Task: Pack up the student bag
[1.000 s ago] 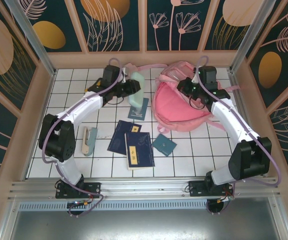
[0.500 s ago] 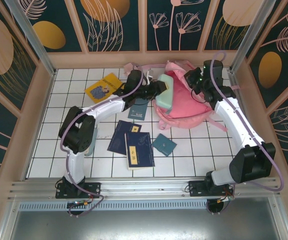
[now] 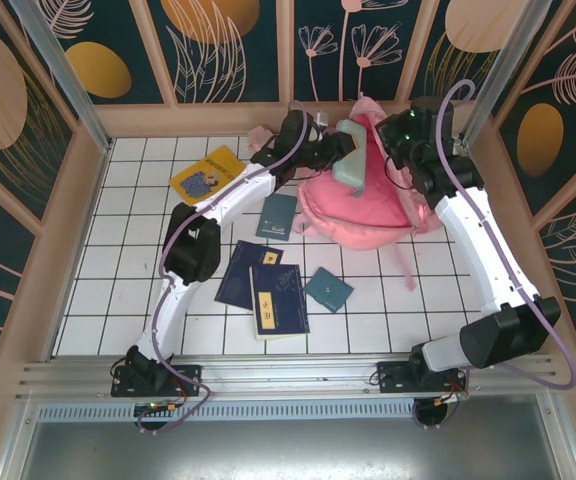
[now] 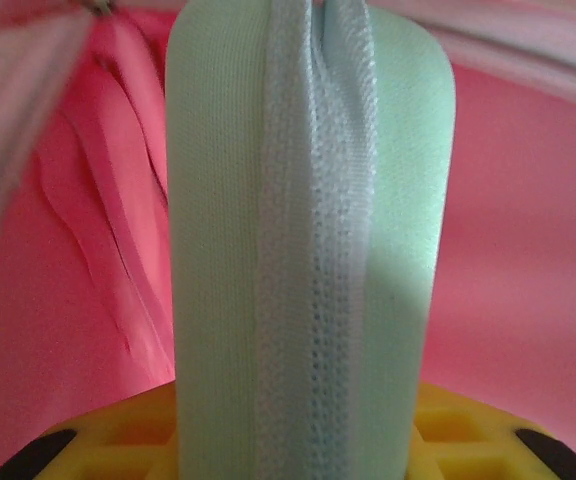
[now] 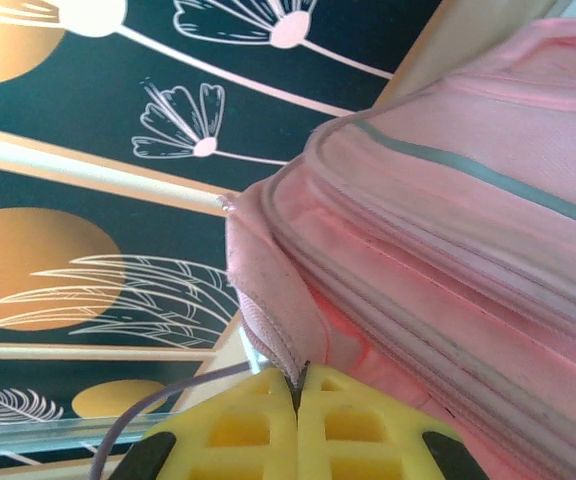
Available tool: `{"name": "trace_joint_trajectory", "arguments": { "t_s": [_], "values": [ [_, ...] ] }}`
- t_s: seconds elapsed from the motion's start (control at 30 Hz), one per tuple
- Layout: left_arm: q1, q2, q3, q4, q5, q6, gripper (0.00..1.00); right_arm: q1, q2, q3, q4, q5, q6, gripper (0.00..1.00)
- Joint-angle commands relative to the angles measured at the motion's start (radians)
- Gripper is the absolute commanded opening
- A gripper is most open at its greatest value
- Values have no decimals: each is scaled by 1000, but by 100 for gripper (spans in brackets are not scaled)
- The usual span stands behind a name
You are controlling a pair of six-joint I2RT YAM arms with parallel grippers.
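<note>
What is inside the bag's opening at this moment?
The pencil case, held by the left gripper, stands in the mouth of the bag, with pink lining on either side. It covers whatever lies deeper, so other contents cannot be told.

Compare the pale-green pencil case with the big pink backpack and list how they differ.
Colour: the pale-green fabric pencil case is mint with a whitish zip strip; the large glossy pink backpack is pink with a grey strip.
Size: the pencil case is slim, the backpack far bigger.
Hold: the left jaws grip the pencil case; the right jaws pinch the backpack's top edge.
Both are soft-sided.
</note>
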Motion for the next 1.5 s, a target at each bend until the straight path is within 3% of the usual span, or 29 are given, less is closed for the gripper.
{"name": "trace_joint_trajectory", "arguments": {
  "t_s": [0.0, 0.27, 0.6, 0.77, 0.87, 0.93, 1.2, 1.47],
  "values": [
    [12, 77, 69, -50, 2, 3, 37, 36, -49, 47, 65, 98, -12, 0],
    [-37, 158, 50, 174, 53, -152, 39, 37, -21, -115, 208, 15, 44, 0],
    [-123, 265, 80, 355, 27, -302, 43, 36, 50, -115, 266, -14, 67, 0],
    [-162, 403, 231, 400, 48, -382, 55, 34, 64, -131, 293, -41, 84, 0],
    [-174, 440, 256, 446, 72, -415, 79, 26, 65, -133, 288, -48, 81, 0],
    [-172, 422, 230, 449, 78, -397, 98, 21, 61, -136, 286, -51, 76, 0],
    [-147, 225, 86, 304, 26, -166, 98, -12, 23, -163, 269, -39, 37, 0],
    [-68, -140, -248, 66, -140, 76, 99, -85, -38, -206, 243, -42, -10, 0]
  ]
}}
